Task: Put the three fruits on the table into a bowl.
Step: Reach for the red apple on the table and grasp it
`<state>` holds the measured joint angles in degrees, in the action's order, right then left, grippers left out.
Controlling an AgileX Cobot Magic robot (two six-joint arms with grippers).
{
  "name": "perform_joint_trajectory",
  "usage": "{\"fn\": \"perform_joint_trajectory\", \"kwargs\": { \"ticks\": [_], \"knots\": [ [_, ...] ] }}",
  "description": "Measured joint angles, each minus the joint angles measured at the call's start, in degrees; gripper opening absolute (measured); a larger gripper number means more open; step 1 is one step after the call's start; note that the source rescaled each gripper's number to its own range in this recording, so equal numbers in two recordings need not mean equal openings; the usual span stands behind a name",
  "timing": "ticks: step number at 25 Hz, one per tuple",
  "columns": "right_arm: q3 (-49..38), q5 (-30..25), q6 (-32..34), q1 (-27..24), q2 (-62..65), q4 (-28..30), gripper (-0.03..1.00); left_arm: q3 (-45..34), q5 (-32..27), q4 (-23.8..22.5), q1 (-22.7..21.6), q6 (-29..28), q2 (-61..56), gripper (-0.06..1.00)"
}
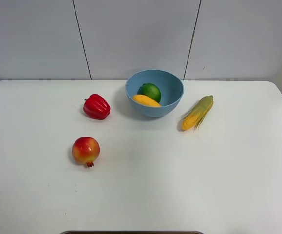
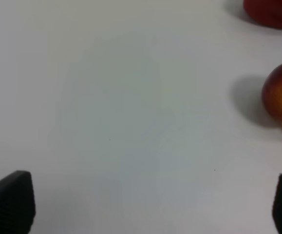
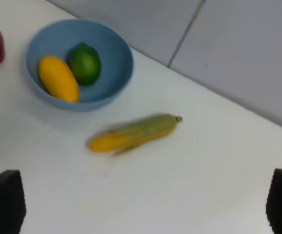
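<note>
At the back centre of the white table (image 1: 189,180) stands the bowl (image 1: 172,105), round, deep, light blue and glossy, much wider than any fruit. Two fruits lie inside it, side by side and touching or nearly so: the mango (image 1: 146,100), elongated and yellow-orange, toward the front, and the lime (image 1: 151,91), round and glossy green, behind it. The third fruit, the pomegranate (image 1: 85,150), rests on the bare tabletop well apart from the bowl, to its front left; it is round, red blending to yellow, with a small dark crown pointing toward the near edge. A lobed red pepper (image 1: 96,107) sits just left of the bowl, between bowl and pomegranate. A yellow corn cob (image 1: 197,112) with green husk lies just right of the bowl, angled. The left gripper (image 2: 148,204) is released, fingers spread wide above empty tabletop, the pomegranate off to one side. The right gripper (image 3: 143,202) is likewise released, holding nothing, with the corn cob and bowl ahead of it.
</note>
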<state>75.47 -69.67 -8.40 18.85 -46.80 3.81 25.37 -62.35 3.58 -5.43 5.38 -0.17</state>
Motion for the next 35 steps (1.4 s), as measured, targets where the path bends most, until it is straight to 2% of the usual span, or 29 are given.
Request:
{"fn": "perform_joint_trajectory", "kwargs": {
  "ticks": [7, 12, 18, 22, 35],
  "knots": [
    [-17.55, -0.49, 1.35, -13.78, 23.48, 0.58, 1.00, 0.00, 0.00, 0.00, 0.00, 0.00, 0.00, 1.00],
    [-28.39, -0.57, 1.70, -19.55, 36.01, 0.58, 1.00, 0.00, 0.00, 0.00, 0.00, 0.05, 0.00, 1.00],
    [-38.92, 5.32, 9.13, -20.36, 41.38, -0.28, 1.00, 0.00, 0.00, 0.00, 0.00, 0.05, 0.00, 1.00],
    [-42.76, 6.64, 11.22, -20.36, 42.88, -1.07, 1.00, 0.00, 0.00, 0.00, 0.00, 0.05, 0.00, 1.00],
    [-43.31, 6.70, 11.21, -20.36, 46.97, -1.17, 1.00, 0.00, 0.00, 0.00, 0.00, -0.01, 0.00, 1.00]
  ]
}}
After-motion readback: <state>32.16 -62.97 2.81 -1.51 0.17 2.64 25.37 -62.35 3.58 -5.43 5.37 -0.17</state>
